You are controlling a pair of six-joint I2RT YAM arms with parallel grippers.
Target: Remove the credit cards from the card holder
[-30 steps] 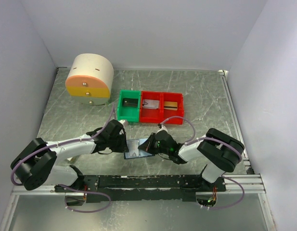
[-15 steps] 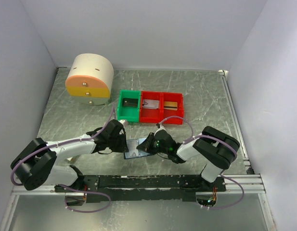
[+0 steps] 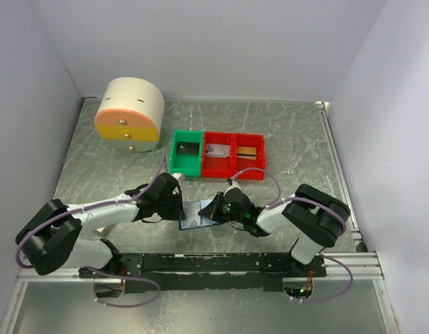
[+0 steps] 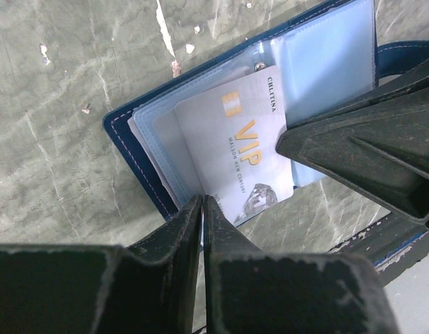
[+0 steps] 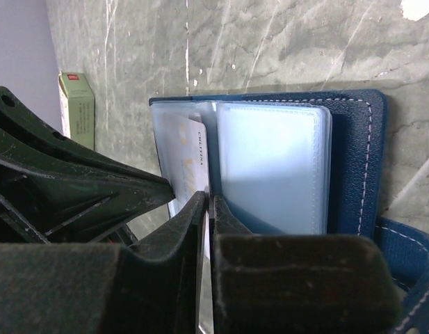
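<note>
One dark navy bifold card holder (image 3: pixel 193 217), open on grey marbled counter (image 3: pixel 290 132), lower centre. Three thin plastic credit cards: pale grey VIP card (image 4: pixel 235 149) in holder's clear sleeve; grey card (image 3: pixel 217 150) and gold-tan card (image 3: pixel 247 152) in red tray (image 3: pixel 250 173). Left fingers (image 4: pixel 176 229) pinched on card holder's sleeve edge. Right fingers (image 5: pixel 179 226) closed at sleeve fold, hold unclear. Both arms crowd holder.

navy card holder (image 5: pixel 353 153) lying open, pale grey vip credit card (image 4: pixel 235 149) partway out of its clear sleeve

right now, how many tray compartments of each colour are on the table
green compartments: 1
red compartments: 2
total: 3
</note>
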